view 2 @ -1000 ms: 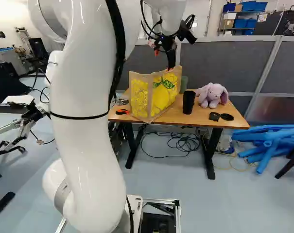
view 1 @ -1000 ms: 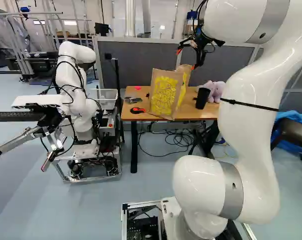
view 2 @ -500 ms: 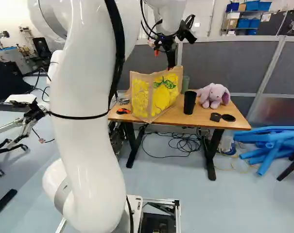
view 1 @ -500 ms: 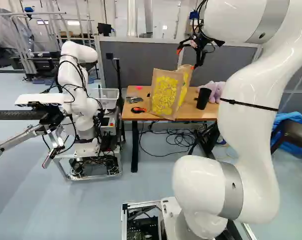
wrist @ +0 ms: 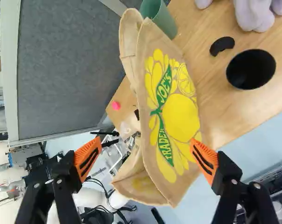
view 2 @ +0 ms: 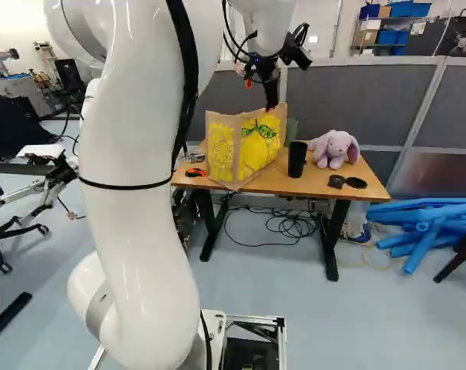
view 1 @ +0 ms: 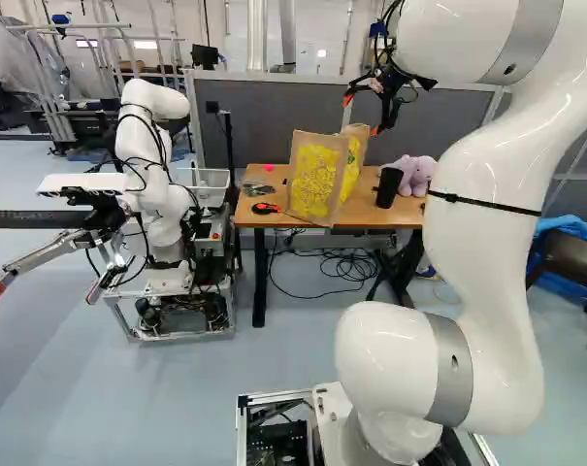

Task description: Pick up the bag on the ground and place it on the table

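My arm's [view 1: 492,233] closest, w/ another robot [view 1: 146,184] at the L of the L base view. Gripper [view 1: 362,115] is up over the table, open, fingers wide apart. Wrist cam has the bag [wrist: 178,116] between & ahead of them; one pad [wrist: 205,158] overlaps its edge in view, can't tell if touching. Bag's upright on the table [view 2: 333,183], near the front edge. Blk cup [view 2: 296,159] just beside it, grn cup [wrist: 167,23] behind, plush bunny [view 2: 336,146] past the blk cup. Partition [view 2: 356,100] at the back.
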Controlling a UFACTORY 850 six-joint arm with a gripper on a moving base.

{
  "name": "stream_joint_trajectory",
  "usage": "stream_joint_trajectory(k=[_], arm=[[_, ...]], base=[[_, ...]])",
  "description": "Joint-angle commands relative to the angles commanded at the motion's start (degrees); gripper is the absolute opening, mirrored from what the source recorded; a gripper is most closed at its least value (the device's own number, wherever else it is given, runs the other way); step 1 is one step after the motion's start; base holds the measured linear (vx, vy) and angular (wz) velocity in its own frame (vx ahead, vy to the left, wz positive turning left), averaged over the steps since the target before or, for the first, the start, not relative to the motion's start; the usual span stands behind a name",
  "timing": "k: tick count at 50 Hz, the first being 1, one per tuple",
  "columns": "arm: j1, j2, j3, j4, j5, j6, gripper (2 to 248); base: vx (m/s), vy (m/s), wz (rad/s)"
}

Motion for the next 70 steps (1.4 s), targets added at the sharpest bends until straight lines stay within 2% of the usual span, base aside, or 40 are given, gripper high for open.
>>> stream_joint_trajectory(k=[51,70], arm=[[0.0,0.0,0.0,0.0,0.0,0.0,247],[0.0,0.0,0.0,0.0,0.0,0.0,247]], base=[[-0.093,-0.07,0.019],[-0.108,-0.028,0.026]])
